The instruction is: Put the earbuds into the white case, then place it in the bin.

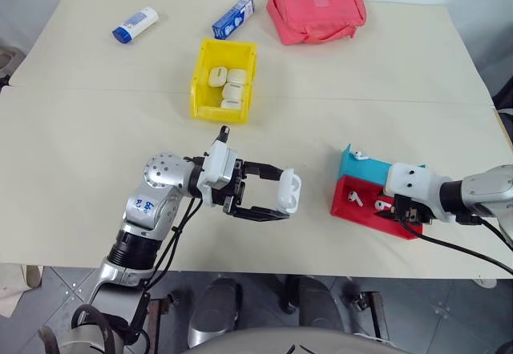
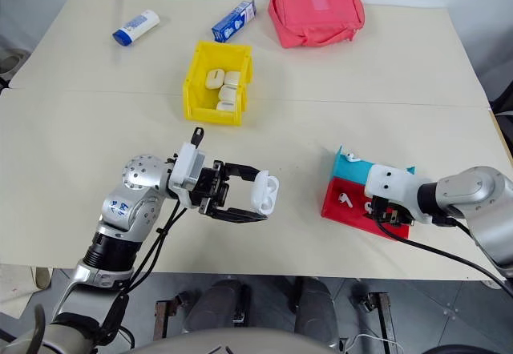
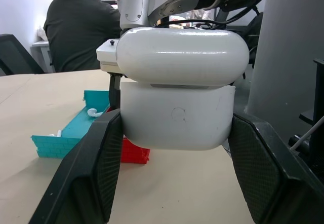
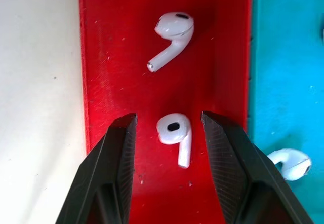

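No words or numbers can be read here. The blue and white box (image 1: 233, 17) and the small bottle (image 1: 135, 25) have print, but it is too tiny.

Both head views look forward and down over the worktop (image 1: 96, 194) from slightly offset positions, sharing the whole scene. The left wrist view faces level along its tool (image 3: 172, 173), very close. The right wrist view looks steeply down into the red tray (image 4: 126, 57), close.

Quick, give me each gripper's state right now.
Left gripper: shut on the white case, lid open.
Right gripper: open, fingers either side of an earbud in the red tray.
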Robot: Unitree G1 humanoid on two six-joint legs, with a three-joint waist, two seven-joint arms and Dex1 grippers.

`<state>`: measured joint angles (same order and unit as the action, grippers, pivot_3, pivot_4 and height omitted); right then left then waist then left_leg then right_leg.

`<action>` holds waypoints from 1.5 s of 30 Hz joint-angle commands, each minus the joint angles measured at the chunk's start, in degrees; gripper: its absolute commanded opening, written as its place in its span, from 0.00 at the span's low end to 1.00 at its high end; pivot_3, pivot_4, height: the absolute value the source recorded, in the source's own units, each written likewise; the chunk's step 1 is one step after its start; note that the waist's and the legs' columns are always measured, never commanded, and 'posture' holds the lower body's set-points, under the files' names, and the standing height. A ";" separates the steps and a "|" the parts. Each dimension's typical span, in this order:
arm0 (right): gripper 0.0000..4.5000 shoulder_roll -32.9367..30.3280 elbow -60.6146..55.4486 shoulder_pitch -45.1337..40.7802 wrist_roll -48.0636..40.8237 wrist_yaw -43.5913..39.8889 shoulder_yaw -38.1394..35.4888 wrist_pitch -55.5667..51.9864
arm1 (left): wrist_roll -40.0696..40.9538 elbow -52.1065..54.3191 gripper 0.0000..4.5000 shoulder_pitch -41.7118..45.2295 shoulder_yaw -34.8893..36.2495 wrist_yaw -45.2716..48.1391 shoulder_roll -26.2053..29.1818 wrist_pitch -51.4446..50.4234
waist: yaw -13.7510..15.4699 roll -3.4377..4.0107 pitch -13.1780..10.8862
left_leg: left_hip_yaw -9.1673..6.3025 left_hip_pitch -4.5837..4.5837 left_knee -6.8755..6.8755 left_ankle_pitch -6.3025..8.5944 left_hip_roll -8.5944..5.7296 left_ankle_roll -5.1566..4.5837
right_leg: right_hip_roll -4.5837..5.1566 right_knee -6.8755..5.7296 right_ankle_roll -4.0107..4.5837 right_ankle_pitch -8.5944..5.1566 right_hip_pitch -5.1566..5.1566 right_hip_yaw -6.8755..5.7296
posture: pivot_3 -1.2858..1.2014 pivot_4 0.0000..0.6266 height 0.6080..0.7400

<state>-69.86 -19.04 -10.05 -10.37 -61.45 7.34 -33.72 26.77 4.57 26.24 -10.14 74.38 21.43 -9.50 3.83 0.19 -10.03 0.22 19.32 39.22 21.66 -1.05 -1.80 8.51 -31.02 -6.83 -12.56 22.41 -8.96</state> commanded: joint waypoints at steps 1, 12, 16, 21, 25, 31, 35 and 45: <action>0.46 0.62 0.60 -0.93 1.20 -0.73 0.32 0.57 | 1.13 3.17 0.61 -0.63 0.23 -0.64 0.41 -0.08 | -0.03 0.00 0.00 | 0.00 0.00 0.00 0.00 -0.01 0.00 | 0.00 0.00 0.00 0.00 0.00 0.01 | 0.52 0.24 1.00; 0.38 0.70 0.62 -0.64 2.15 -2.03 0.38 0.30 | 1.11 3.91 0.61 -1.06 0.30 -1.32 0.65 -0.28 | -0.05 0.01 0.01 | 0.00 -0.03 0.00 0.00 0.00 0.01 | 0.00 -0.01 0.00 0.00 -0.02 0.00 | 0.52 0.24 1.00; 0.13 1.15 0.98 -0.92 2.36 -1.96 0.40 -0.03 | 1.09 3.52 0.61 -0.83 0.37 -1.34 0.72 -0.09 | -0.08 0.02 0.01 | 0.00 -0.03 0.00 0.00 0.00 0.02 | 0.00 -0.01 0.00 0.00 -0.02 0.00 | 0.52 0.24 1.00; 0.10 1.43 1.34 -1.24 2.86 -1.74 0.53 -0.13 | 1.18 3.21 0.61 -0.67 0.37 -1.20 0.78 -0.02 | -0.19 0.02 0.01 | 0.00 -0.04 0.00 0.00 0.00 0.02 | 0.00 -0.01 0.00 0.00 -0.03 0.00 | 0.52 0.24 1.00; 0.10 1.60 -1.61 -0.59 -0.63 -0.81 -5.39 -1.66 | 1.56 2.10 0.61 0.05 0.69 -0.93 0.37 0.26 | -0.23 0.02 0.01 | 0.00 -0.03 0.00 0.00 0.00 0.02 | 0.00 -0.01 0.00 0.00 -0.03 0.00 | 0.52 0.24 1.00; 0.10 9.97 -15.20 -0.55 -21.13 0.01 -26.43 -11.05 | 3.58 -1.85 0.61 2.27 1.83 0.39 -1.59 0.26 | -0.31 0.07 0.03 | -0.04 -0.01 0.00 -0.03 0.07 0.06 | -0.04 0.00 -0.01 0.01 -0.04 -0.03 | 0.52 0.24 1.00; 0.10 19.23 -20.22 -3.34 -36.02 4.20 -33.81 -9.62 | 3.99 -6.50 0.61 5.31 2.15 1.79 -2.93 0.44 | -0.08 0.02 0.04 | -0.06 -0.04 0.01 -0.03 0.08 0.07 | -0.06 0.06 -0.01 0.06 -0.11 -0.05 | 0.52 0.24 1.00; 0.10 31.32 -21.13 -6.98 -45.50 13.95 -24.03 -6.90 | 5.36 -12.01 0.61 8.31 3.57 5.95 -6.28 1.95 | -0.44 0.02 0.04 | 0.03 -0.03 0.01 -0.03 0.03 0.00 | -0.05 -0.05 0.00 0.05 -0.01 0.01 | 0.52 0.24 1.00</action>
<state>-39.03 -39.19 -16.54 -55.15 -48.46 -17.11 -42.37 30.18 -7.73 33.43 -7.58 79.71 15.64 -8.03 3.39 0.21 -9.99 0.25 19.30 39.23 21.63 -1.02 -1.80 8.45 -31.08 -6.82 -12.50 22.41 -8.94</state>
